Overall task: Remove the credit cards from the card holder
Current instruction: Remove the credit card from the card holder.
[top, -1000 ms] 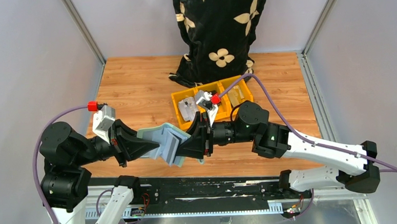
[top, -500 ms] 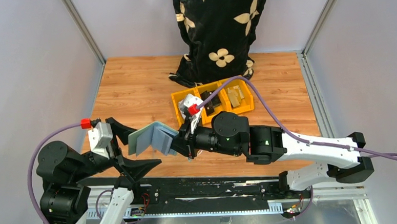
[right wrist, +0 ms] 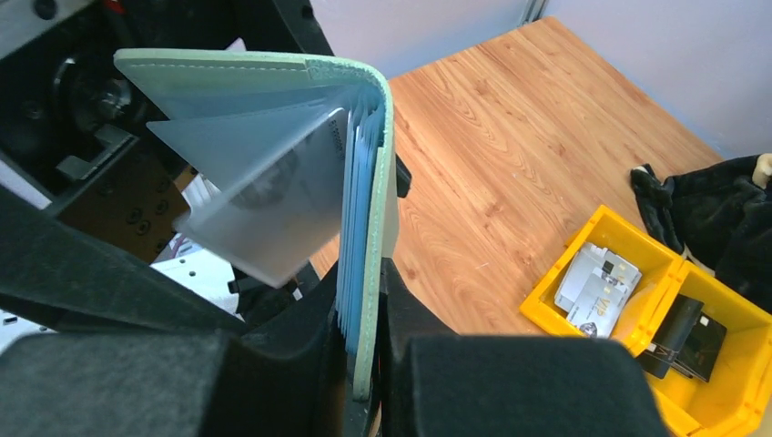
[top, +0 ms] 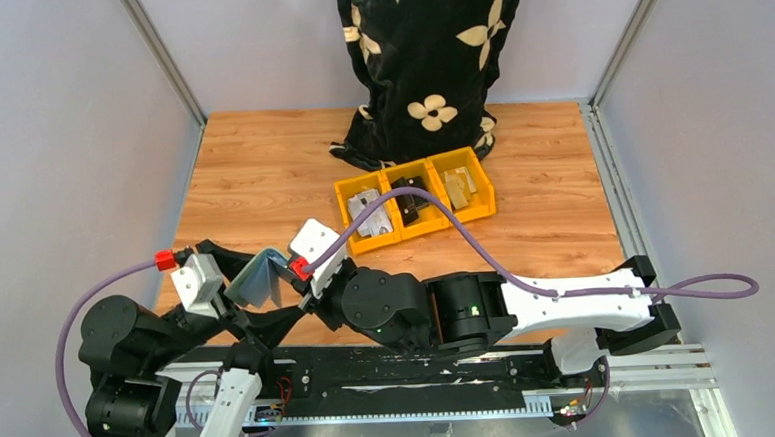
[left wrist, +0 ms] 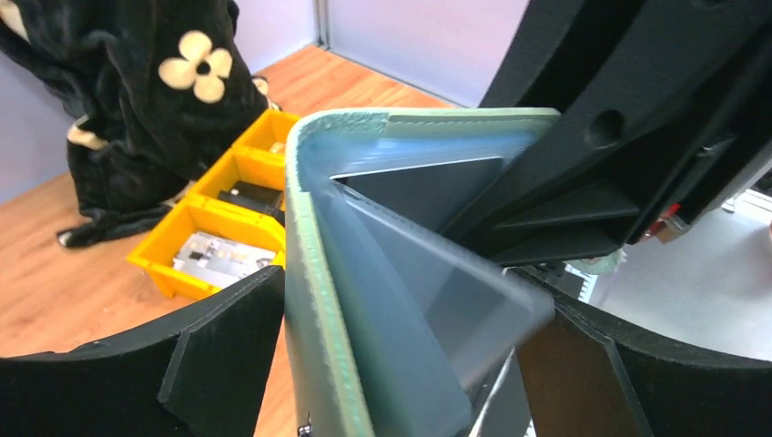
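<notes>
Grip belongs to the right gripper alone: its 2 fingers are closed tight on 1 edge of the card holder, pinching a pale green cover together with the stack of bluish leaves beside it. The wallet therefore stands on edge in the air above the near part of the table, with its other cover swung out to the side. That hold looks chosen to fan the book open, and a clear sleeve hangs free in the wedge between the covers, where another tool can reach it. The left gripper is spread wide, 1 finger on each side of the holder's open end, touching nothing that I can make out. Judged from this, it is lined up to close on whatever sits in a sleeve and draw it out while the right side holds the wallet steady. Whether any credit cards are inside I cannot tell: the sleeves are frosted, and the dark shape behind 1 of them in the left wrist view may only be the right gripper's black finger. Farther back stands the yellow bin, well apart from the wallet; its left compartment holds pale flat pieces that may be cards, which would make it the likely drop-off place.
</notes>
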Robot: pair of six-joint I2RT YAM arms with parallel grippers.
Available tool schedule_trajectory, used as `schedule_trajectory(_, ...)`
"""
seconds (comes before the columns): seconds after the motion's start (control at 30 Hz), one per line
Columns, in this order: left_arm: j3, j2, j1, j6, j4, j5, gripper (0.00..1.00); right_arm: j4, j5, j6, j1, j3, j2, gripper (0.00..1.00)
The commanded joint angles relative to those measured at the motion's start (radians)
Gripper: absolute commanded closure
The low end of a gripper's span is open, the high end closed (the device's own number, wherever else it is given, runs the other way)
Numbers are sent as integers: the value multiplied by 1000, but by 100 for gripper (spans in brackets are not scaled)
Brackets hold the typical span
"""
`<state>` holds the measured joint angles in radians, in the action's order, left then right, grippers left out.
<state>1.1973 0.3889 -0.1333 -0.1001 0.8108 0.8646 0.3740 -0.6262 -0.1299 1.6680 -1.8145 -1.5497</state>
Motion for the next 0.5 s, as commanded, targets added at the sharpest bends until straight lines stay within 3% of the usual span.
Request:
schedule_trajectory(0.0,6,-34,-1,71,-3,25,6,0,-60,32,21,8,36,100)
schedule_trajectory(0.17,21,-25,-2,140,68,64,13,-38,-37,32,21,86,114,100)
schedule_trajectory(0.23,32,-18,-2,147,70,29,23,-38,-26,30,21,104,138,100)
schedule_trajectory(0.27,41,-10,-2,150,70,3,33,-32,-22,26,21,106,142,100)
schedule_trajectory(0.33,60,8,-2,129,62,-51,40,-21,-18,22,23,106,145,100)
schedule_trajectory(0.47,81,14,-2,87,22,-53,41,2,-18,21,26,103,141,100)
